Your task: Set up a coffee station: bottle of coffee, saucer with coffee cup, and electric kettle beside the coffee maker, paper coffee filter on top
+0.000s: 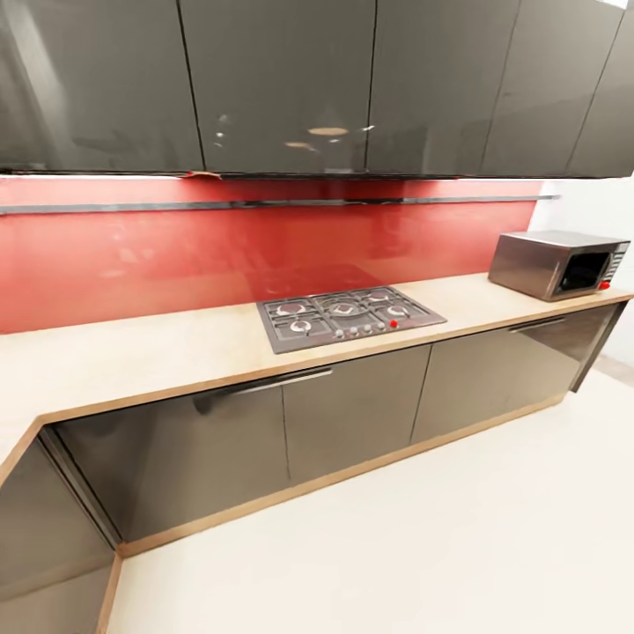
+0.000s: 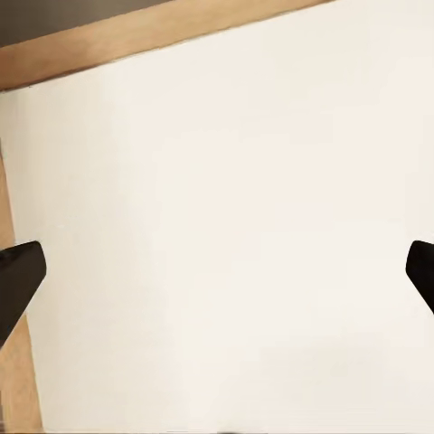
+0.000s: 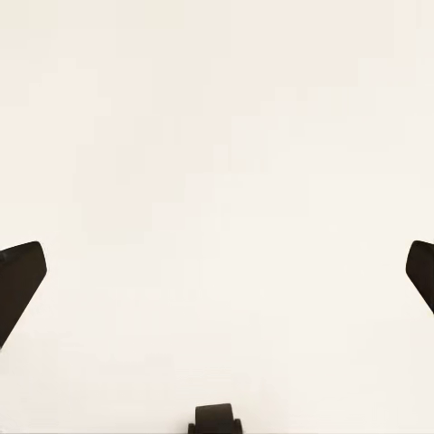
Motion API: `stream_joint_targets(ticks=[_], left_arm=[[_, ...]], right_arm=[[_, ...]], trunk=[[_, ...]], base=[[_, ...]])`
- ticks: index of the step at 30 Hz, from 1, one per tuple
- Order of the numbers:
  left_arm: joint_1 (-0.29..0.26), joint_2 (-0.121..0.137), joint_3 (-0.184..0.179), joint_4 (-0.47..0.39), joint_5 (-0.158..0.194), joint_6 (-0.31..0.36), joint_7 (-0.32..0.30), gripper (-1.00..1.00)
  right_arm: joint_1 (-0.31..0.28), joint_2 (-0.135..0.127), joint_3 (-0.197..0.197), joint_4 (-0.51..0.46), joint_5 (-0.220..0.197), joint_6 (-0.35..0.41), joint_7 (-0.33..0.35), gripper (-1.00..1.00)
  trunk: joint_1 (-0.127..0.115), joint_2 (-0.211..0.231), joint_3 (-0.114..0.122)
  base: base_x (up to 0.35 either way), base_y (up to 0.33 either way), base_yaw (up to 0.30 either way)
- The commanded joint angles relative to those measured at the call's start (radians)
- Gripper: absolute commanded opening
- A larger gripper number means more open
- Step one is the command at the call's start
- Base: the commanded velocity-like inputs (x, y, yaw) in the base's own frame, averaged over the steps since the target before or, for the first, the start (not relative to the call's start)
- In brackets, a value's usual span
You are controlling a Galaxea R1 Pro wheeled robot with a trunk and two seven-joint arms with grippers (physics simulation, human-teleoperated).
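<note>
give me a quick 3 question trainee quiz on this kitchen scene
1. True or false: the microwave stands on the kitchen countertop, at the right end in the head view.
2. What is set into the countertop between the microwave and the corner?
A. sink
B. gas hob
C. toaster
3. What colour is the backsplash?

Key:
1. true
2. B
3. red

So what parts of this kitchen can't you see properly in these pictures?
- Kitchen countertop: head view, its left end is cut off by the picture edge.
- Microwave: head view, buttons too small and blurred to read.
- Hob: head view, knob markings too small.
- Left gripper and right gripper: wrist views, the picture's sides cut off all but the fingertips, open over pale floor.
</note>
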Motion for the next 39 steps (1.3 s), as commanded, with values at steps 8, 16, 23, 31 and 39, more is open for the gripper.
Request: stream_joint_targets(ticks=[8,16,23,31,39], left_arm=[[-0.001,0.000,0.001,0.001,0.001,-0.003,0.001,1.00],[-0.001,-0.001,0.001,0.001,0.001,-0.003,0.001,1.00],[-0.001,-0.001,0.001,0.001,0.000,-0.003,0.001,1.00],[-0.001,-0.001,0.001,0.001,0.000,-0.003,0.001,1.00],[-0.001,-0.001,0.001,0.001,-0.001,-0.003,0.001,1.00]], right_arm=[[0.000,0.001,-0.005,0.000,0.008,-0.003,0.000,1.00],[0.000,0.001,-0.005,0.000,0.008,-0.003,0.000,1.00],[0.000,0.001,-0.005,0.000,0.008,-0.003,0.000,1.00],[0.000,0.001,-0.005,0.000,0.008,-0.003,0.000,1.00],[0.000,0.001,-0.005,0.000,0.008,-0.003,0.000,1.00]], trunk=[[-0.031,0.056,0.017],[-0.061,0.112,0.036],[-0.088,0.161,0.052],[-0.119,0.217,0.070],[-0.150,0.273,0.088]], base=[[0.000,0.000,0.271],[0.000,0.000,0.270],[0.000,0.000,0.271],[0.000,0.000,0.270],[0.000,0.000,0.270]])
